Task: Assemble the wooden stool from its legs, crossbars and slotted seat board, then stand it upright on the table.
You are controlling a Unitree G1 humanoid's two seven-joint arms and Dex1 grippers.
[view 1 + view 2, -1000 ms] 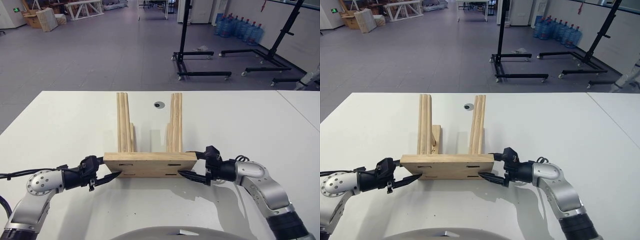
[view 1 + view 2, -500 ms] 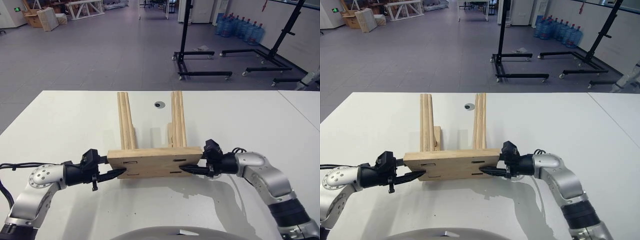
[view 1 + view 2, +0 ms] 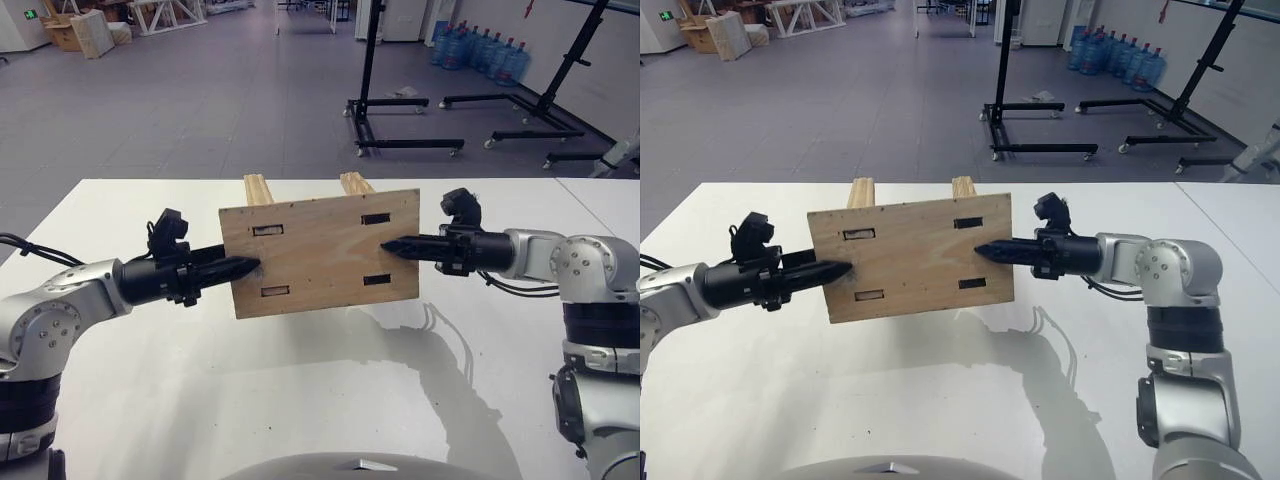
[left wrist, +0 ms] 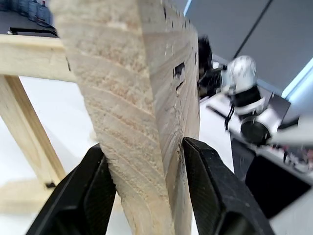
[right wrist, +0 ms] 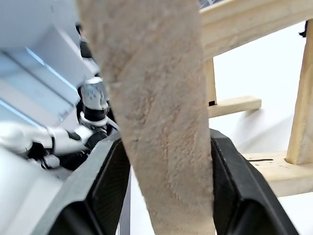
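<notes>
One seat board has four slots. Two leg ends show at its twelve o'clock edge. Two grippers: left gripper, right gripper.

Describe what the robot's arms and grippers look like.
Both arms are built of smooth, rounded silver-grey shells: left arm, right arm. Each ends in a slim black gripper with two tapering, pointed fingers: left gripper, right gripper. Thin black cables loop beside the forearms.

Both my arms are held up, elbows out, forearms level and pointing at each other. My left gripper is pinched on one side edge of the seat board, my right gripper on the opposite edge
</notes>
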